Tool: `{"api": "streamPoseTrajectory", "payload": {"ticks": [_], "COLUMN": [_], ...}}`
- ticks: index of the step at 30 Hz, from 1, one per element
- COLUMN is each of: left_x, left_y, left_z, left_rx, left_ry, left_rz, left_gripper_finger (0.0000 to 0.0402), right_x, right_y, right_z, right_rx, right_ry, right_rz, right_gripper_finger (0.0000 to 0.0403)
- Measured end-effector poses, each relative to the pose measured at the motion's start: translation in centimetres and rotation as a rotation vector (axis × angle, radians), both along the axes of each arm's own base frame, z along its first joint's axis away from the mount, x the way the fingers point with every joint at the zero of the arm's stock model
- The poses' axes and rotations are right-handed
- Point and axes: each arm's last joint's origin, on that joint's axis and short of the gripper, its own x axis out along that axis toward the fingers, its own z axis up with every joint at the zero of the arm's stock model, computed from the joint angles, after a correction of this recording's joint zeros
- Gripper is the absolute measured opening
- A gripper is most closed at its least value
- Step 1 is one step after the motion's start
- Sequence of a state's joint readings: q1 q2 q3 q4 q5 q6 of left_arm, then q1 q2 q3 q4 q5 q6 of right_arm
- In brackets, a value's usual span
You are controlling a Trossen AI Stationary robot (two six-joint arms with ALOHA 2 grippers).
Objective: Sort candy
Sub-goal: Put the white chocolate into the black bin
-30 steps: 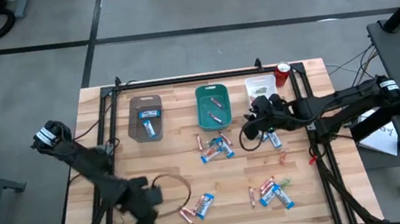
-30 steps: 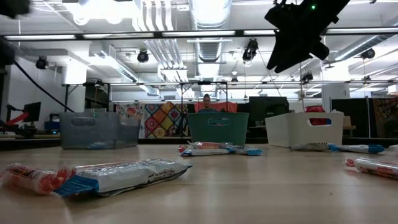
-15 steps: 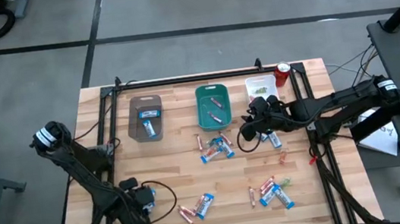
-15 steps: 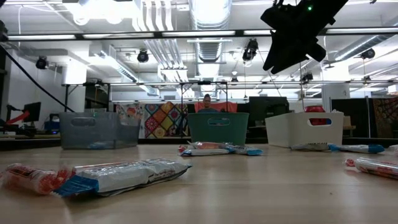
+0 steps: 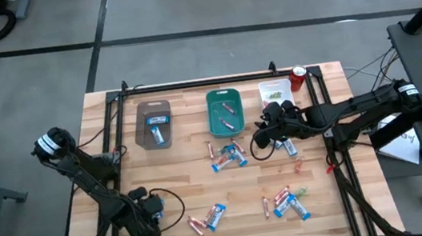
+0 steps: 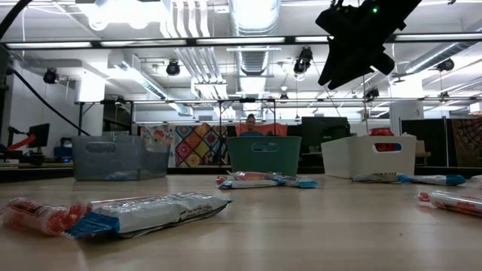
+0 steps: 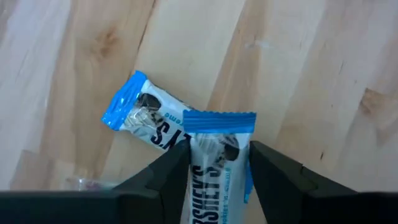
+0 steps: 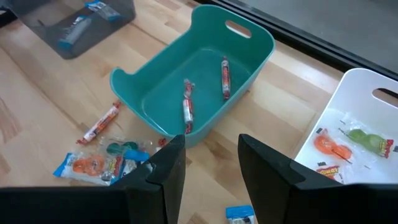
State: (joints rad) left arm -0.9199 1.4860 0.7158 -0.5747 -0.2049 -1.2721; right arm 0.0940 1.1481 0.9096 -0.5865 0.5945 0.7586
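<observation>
Jaws of the left gripper [image 7: 214,171]: closed narrowly on a blue-and-white bar wrapper [image 7: 214,171], which stands upright between the two fingers [image 7: 165,180], its crimped blue end projecting just past the fingertips. A second blue-and-white bar [image 7: 146,121] lies flat on the wooden table [image 7: 311,74] just ahead of the jaws, one end passing under the held wrapper; whether the two touch cannot be told. In the high view this gripper [image 5: 144,215] sits at the table's near left corner, beside a few loose pieces [image 5: 207,217].

Jaws of the right gripper [image 8: 211,168]: parted to a moderate gap, with nothing between them. Directly ahead of the jaws stands the teal tray [image 8: 249,34], holding two slim red sticks [image 8: 225,78]. To one side of the jaws, the white tray [image 8: 367,87] holds orange and green pieces [image 8: 354,140]. To the other side, near the fingertips, a red stick [image 8: 99,123] and a small heap of wrapped sweets [image 8: 93,165] lie on the table. Farther off, beyond the teal tray, the grey-brown tray [image 8: 74,25] contains blue-wrapped bars.

In the high view the right gripper [image 5: 265,134] hovers between the central heap of candy [image 5: 228,154] and the white tray [image 5: 275,91]. A further cluster of candy [image 5: 286,201] lies well apart at the near right. A red can [image 5: 298,76] stands beside the white tray.
</observation>
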Motion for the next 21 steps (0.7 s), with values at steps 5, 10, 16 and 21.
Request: {"api": "streamPoseTrajectory", "payload": {"ticks": [5,10,16,21], "left_x": [0.1,0.2,0.2,0.6], "left_y": [-0.1,-0.4,-0.5,-1.2], "left_z": [0.2,0.5,1.2,3.1], "left_rx": [0.0,-0.006,0.018,0.047], "left_ry": [-0.003,-0.004,0.015,0.012], "left_rz": [-0.01,-0.03,-0.039,-0.089], "left_gripper_finger": [0.0086,0.0062,0.0062,0.0062], "right_x": [0.0,0.0,0.0,0.0], "right_y": [0.0,0.0,0.0,0.0], "right_z": [0.0,0.0,0.0,0.0], "right_rx": [0.0,0.0,-0.001,-0.006], "right_ry": [0.0,-0.001,0.0,0.005], "right_rz": [0.0,0.0,0.0,0.006], "right_gripper_finger": [0.0141,0.0141,0.0141,0.0141]}}
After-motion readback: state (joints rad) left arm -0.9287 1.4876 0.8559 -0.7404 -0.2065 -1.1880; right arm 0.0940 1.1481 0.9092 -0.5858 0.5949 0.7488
